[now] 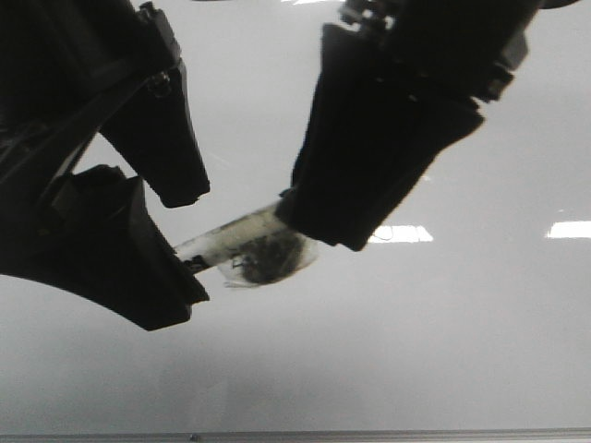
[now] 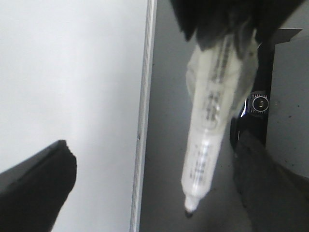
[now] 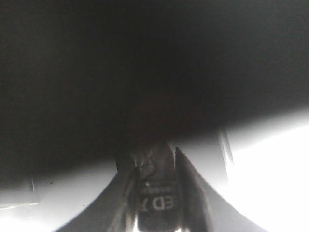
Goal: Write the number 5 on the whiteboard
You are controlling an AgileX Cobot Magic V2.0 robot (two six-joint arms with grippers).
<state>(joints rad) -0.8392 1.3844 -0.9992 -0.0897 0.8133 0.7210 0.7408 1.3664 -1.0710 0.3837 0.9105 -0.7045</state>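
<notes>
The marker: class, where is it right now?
In the front view the marker sits centre-left above the whiteboard, held by the right gripper, its tip between the left gripper's open fingers.

A pale translucent marker (image 1: 242, 242), wrapped in clear film, lies slanted in the air in the front view. In the left wrist view the marker (image 2: 212, 121) shows printed text and a small dark tip.

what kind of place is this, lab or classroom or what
Probably a robot test bench, though little of the room shows. A glossy whiteboard fills the front view, bright ceiling lights mirrored on it. Two black grippers meet over it: the right gripper holds a marker, the left gripper open beside it.
</notes>
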